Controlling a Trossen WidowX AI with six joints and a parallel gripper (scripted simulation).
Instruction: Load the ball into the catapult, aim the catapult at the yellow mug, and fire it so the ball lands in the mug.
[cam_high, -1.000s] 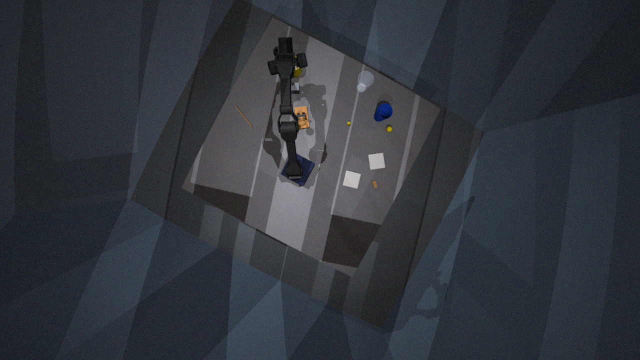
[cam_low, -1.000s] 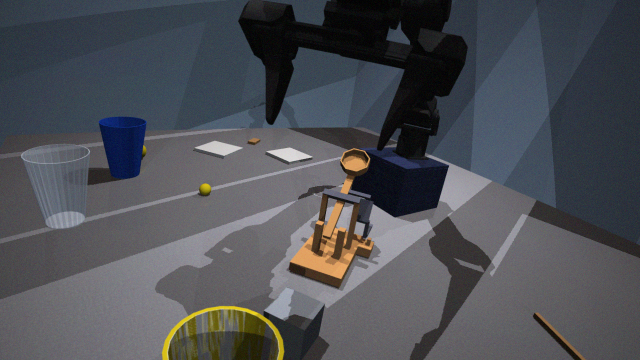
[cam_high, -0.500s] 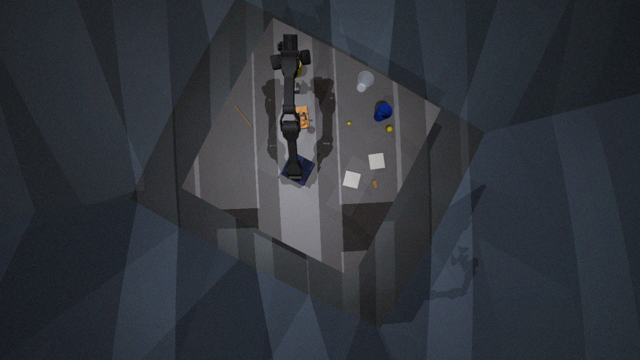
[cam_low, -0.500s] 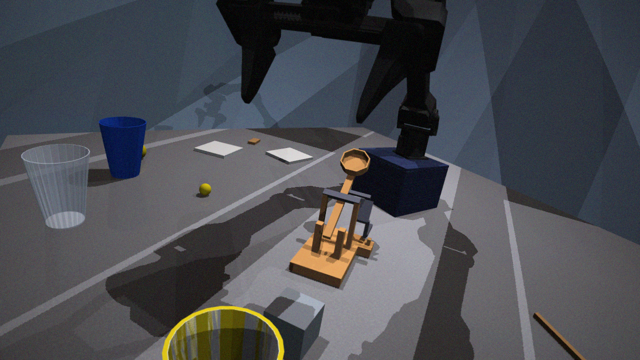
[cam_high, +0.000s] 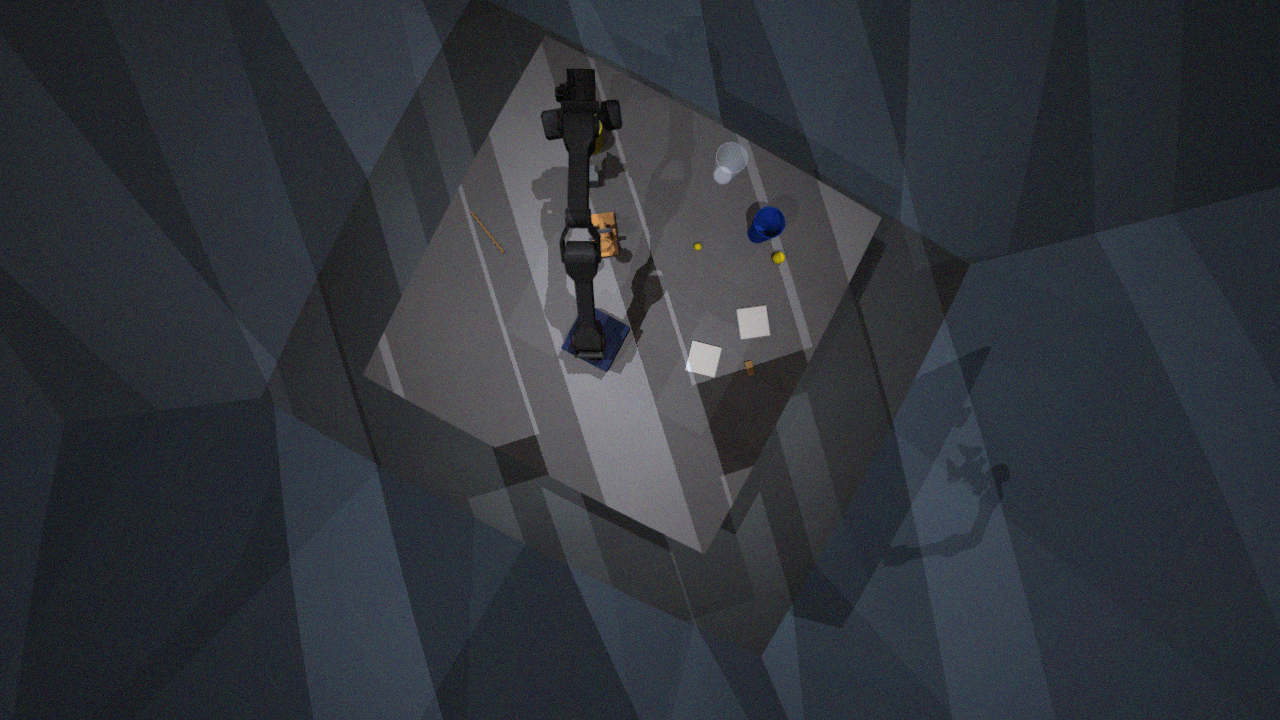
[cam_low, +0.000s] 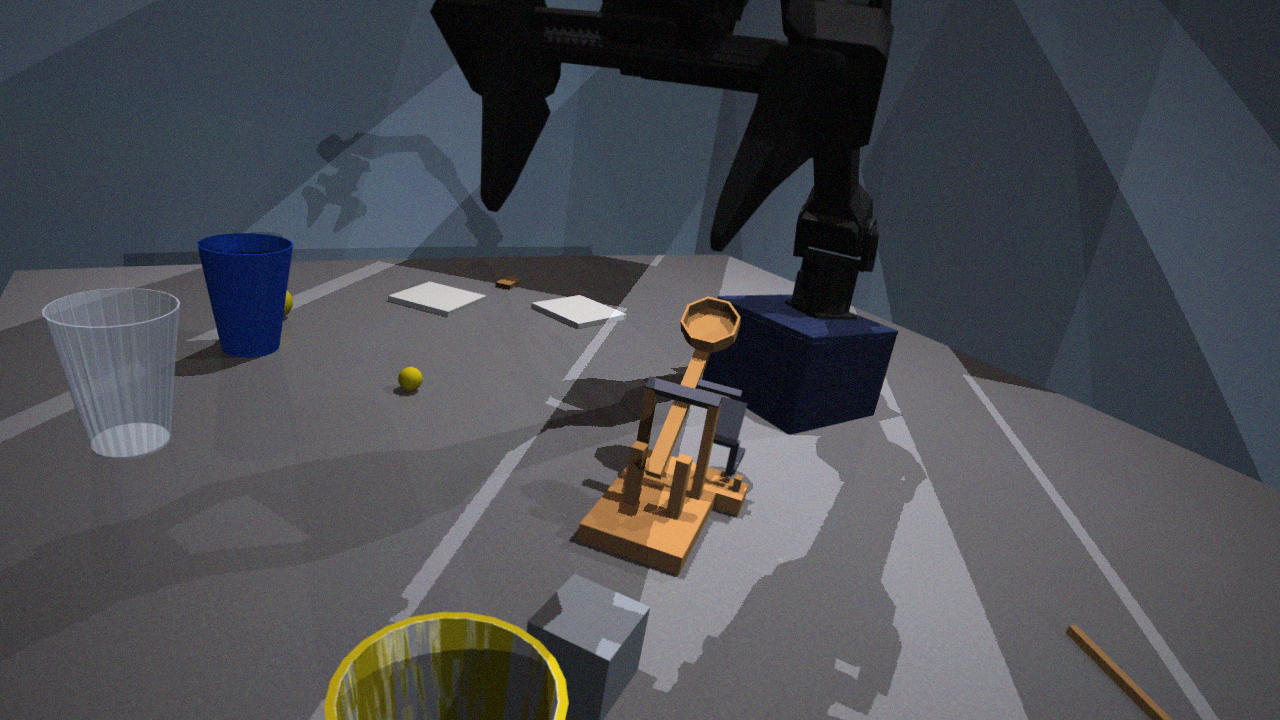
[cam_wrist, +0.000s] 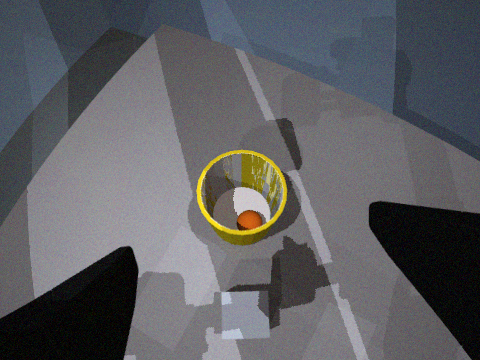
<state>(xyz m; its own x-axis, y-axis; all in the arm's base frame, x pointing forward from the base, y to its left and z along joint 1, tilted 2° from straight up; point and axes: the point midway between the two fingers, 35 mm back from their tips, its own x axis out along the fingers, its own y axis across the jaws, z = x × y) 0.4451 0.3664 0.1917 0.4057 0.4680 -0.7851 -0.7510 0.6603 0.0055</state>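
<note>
The yellow mug (cam_low: 447, 644) (cam_wrist: 242, 239) stands upright, with the orange ball (cam_wrist: 249, 220) inside it on the bottom in the wrist view. In the top view the mug is mostly hidden under the arm. The orange-brown catapult (cam_high: 606, 219) (cam_low: 640, 537) stands on its base, with its throwing arm raised and its cup (cam_low: 710, 324) empty. My gripper (cam_high: 581, 119) (cam_low: 604, 227) (cam_wrist: 257, 237) is open and empty. It hangs high above the table, over the mug's area, with the mug framed between the fingers in the wrist view.
A grey block (cam_low: 590, 626) (cam_wrist: 245, 315) stands between mug and catapult. A blue cup (cam_high: 760, 231) (cam_low: 246, 295), a clear cup (cam_low: 120, 376) and two yellow balls (cam_high: 698, 246) (cam_high: 777, 257) stand apart. Two white tiles (cam_low: 436, 298) (cam_low: 578, 310), a thin stick (cam_high: 487, 231) and my navy base box (cam_low: 796, 376) also show.
</note>
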